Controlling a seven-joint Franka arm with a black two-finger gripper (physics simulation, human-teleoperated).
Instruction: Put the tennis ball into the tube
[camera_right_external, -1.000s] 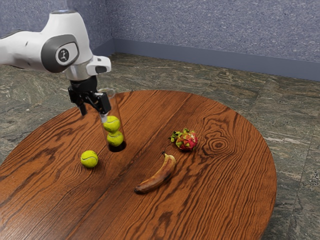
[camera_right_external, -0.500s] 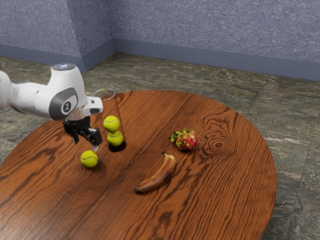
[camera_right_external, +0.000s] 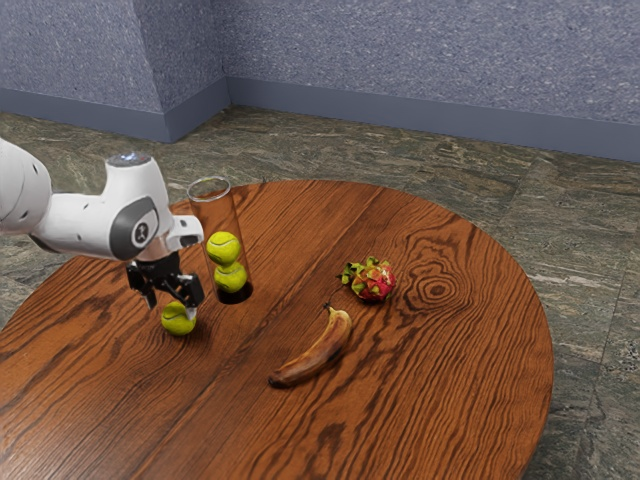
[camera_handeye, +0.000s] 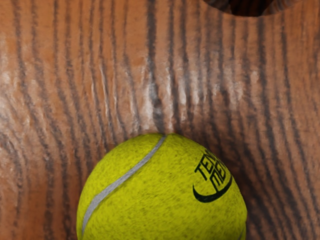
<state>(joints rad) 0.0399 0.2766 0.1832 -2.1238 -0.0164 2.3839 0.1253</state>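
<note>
From where I stand, the black gripper (camera_right_external: 172, 308) has dropped toward between six and seven o'clock on the exterior view's face, leaving the front of the clear tube (camera_right_external: 209, 215), whose rim is now uncovered, and covering the top of the loose tennis ball (camera_right_external: 178, 323).

exterior: high beside gripper (camera_right_external: 172, 307), well apart, angled down | wrist: at gripper, close, facing down | shared: tennis ball (camera_handeye: 160, 195), counter (camera_right_external: 450, 390) below

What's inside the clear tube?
Inside the clear tube I see two tennis balls, one on top of the other. The dark bottom hides whatever might be inside it.
</note>
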